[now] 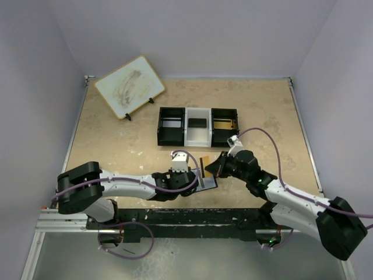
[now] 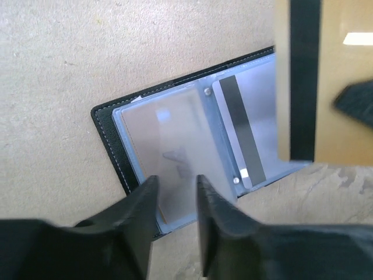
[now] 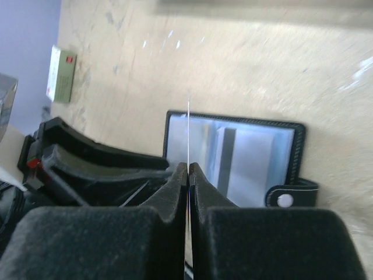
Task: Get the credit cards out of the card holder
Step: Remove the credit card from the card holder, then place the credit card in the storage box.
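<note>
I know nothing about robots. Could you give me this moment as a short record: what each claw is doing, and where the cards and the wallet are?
Left gripper: jaws apart, over the near edge of the card holder's clear sleeve
Right gripper: shut on the tan card
Tan card: out of the holder, dark stripe along it
Card holder: lying open and flat on the table
Striped card: pale, inside the holder's sleeve
Tray: three compartments, farther back
</note>
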{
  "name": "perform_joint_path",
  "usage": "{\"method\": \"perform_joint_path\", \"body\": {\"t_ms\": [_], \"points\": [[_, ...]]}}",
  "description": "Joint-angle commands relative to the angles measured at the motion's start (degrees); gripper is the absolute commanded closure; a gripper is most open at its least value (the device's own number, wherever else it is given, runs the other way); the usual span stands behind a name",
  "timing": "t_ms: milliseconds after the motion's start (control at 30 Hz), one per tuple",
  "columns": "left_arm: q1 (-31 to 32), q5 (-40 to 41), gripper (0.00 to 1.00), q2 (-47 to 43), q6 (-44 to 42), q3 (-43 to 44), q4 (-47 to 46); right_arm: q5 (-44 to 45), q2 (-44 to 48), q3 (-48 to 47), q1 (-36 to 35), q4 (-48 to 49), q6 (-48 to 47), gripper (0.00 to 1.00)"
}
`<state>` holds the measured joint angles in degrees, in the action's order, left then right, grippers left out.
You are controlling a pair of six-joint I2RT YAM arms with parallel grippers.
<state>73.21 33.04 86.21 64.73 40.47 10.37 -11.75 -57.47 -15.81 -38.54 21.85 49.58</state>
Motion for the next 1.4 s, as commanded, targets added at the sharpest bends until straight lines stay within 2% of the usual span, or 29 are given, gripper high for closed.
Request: {"method": "perform_joint_path", "body": {"t_ms": [0, 67, 167, 267, 333, 433, 533, 700, 833, 900, 967, 1033, 1133, 1167, 1267, 1367], "points": [[0.35, 0.51, 0.61, -4.89, -2.92, -0.48, -0.97, 13.83, 7.71, -3.91, 0.3, -7.08, -7.17, 1.0], [0.35, 0.13, 0.52, -5.55, -5.01, 0.61, 0.2, 21.23, 11.93, -3.43, 0.31, -7.77, -8.93, 1.0], [0.35, 2.96, 0.49, -5.3, -6.56, 4.88, 8.86, 34.04, 17.88, -2.73, 0.3, -9.23, -9.03, 1.0], [0.29, 9.0, 0.48, -5.53, -7.97, 7.79, 15.71, 46.93, 19.79, -4.57, 0.31, -10.58, -11.77, 1.0], [0.12, 13.31, 0.43, -5.5, -8.74, 10.16, 20.51, 51.24, 18.28, -6.42, 0.35, -10.13, -15.47, 1.0], [-1.02, 16.74, 0.41, -5.79, -10.01, 12.72, 24.44, 53.79, 14.2, -9.1, 0.91, -9.02, -20.42, 1.0], [-4.34, 17.64, 0.39, -7.19, -10.83, 13.72, 26.16, 49.91, 10.1, -11.1, 4.17, -8.6, -22.55, 1.0], [-14.7, 15.06, 0.37, -13.24, -15.69, 13.55, 27.2, 31.1, 7.25, -13.4, 14.77, -4.01, -29.23, 1.0], [-22.14, 11.91, 0.36, -19.17, -23.15, 14.75, 27.03, 24.09, 5.35, -17.24, 22.35, -4.13, -29.97, 1.0], [-25.9, 13.31, 0.35, -21.28, -28.68, 16.05, 28.65, 20.25, 3.74, -18.85, 28.16, -3.57, -28.96, 1.0], [-32.18, 15.42, 0.34, -22.83, -32.14, 16.52, 29.91, 14.09, 1.72, -19.88, 32.77, -1.29, -27.7, 1.0], [-39.41, 11.99, 0.34, -24.88, -36.26, 15.95, 28.52, 9.76, -0.26, -20.97, 35.18, 1.13, -27.68, 1.0], [-48.03, 6.72, 0.33, -28.06, -38.37, 13.8, 25.56, 9.13, -1.59, -21.85, 35.47, 5.46, -30.43, 1.0], [-49.45, 6.19, 0.33, -28.83, -37.46, 12.71, 24.53, 9.1, -1.79, -22.08, 35.47, 6.58, -32.14, 1.0], [-50.17, 5.86, 0.32, -30.06, -35.38, 9.42, 21.69, 8.57, -3.75, -23.71, 33.39, 9.0, -48.5, 1.0], [-50.25, 9.08, 0.32, -28.72, -35.59, 9.75, 23.68, 6.67, -10.54, -28.37, 29.16, 0.3, -67.33, 1.0]]}}
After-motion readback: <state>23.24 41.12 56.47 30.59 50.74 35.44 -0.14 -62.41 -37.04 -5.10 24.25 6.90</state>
